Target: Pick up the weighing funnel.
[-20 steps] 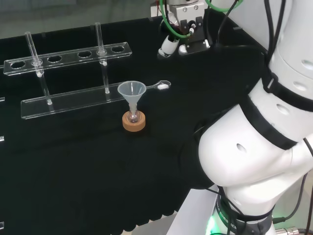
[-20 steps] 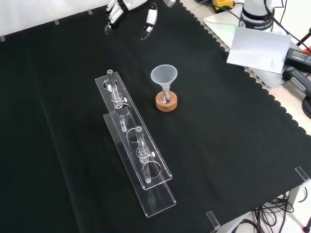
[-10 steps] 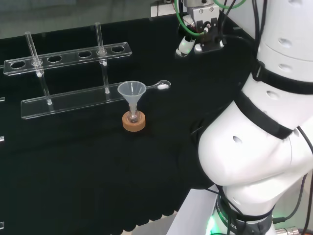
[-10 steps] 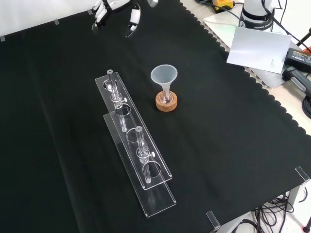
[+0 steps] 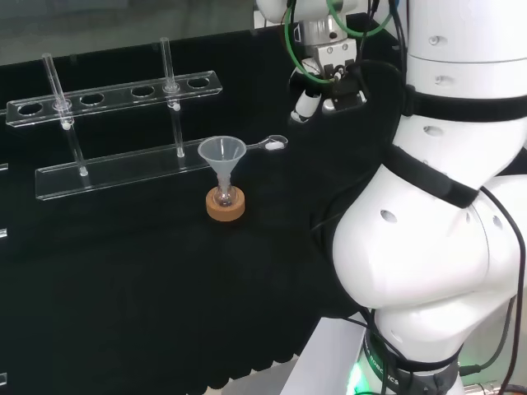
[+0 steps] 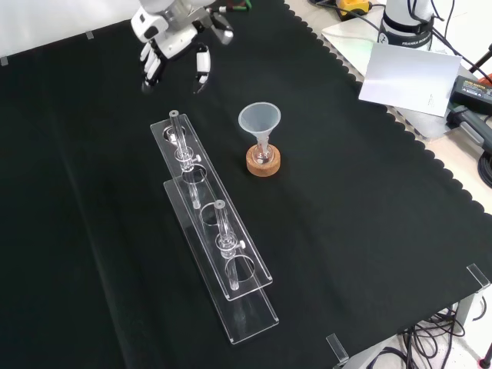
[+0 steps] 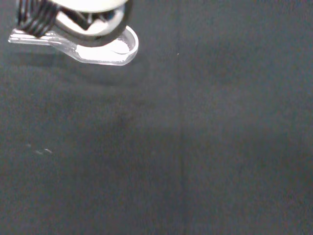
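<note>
Wrist view: robot hand partly hides the weighing funnel.

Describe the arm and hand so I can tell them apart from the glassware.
The arm is glossy white, built of bulbous rounded links with black bands at the joints. Green and black cables loop around the wrist. The hand has a white body and slim fingers in white and black segments.
</note>
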`<state>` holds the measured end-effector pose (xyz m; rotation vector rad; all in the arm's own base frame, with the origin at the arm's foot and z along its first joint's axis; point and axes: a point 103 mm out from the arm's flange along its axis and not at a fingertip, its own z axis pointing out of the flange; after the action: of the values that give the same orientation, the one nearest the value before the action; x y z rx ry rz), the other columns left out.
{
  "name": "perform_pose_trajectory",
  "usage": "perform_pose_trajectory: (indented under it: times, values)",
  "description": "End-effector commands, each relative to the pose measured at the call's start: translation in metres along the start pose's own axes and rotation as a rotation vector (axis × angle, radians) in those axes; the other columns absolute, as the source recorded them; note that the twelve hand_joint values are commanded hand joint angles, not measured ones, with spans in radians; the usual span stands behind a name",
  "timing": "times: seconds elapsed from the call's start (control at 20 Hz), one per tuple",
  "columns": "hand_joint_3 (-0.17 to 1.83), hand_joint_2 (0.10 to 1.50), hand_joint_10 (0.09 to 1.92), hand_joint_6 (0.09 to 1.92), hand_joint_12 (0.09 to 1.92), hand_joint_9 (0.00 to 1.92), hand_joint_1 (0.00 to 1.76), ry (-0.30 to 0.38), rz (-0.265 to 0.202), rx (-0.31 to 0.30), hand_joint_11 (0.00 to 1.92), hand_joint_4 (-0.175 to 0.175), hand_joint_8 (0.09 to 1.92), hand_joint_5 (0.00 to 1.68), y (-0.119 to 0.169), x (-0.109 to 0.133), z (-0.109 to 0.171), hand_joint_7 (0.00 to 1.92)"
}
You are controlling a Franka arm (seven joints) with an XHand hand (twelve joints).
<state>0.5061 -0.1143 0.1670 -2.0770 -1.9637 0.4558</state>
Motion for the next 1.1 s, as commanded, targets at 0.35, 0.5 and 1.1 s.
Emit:
perform_pose_trajectory:
  times: [0.35,0.5,1.1]
  values:
    - [0.57,0.58,0.51,0.09,1.33,0.71,0.91,0.036,-0.078,0.026,0.39,-0.016,0.66,0.5,0.048,-0.002,0.039,0.49]
    - [0.57,0.58,0.51,0.09,1.33,0.71,0.91,0.049,-0.085,0.028,0.38,-0.014,0.66,0.51,0.054,-0.001,0.046,0.49]
    - [0.57,0.56,0.51,0.09,1.33,0.72,0.92,-0.044,-0.12,0.045,0.38,-0.011,0.66,0.55,0.065,0.033,0.053,0.49]
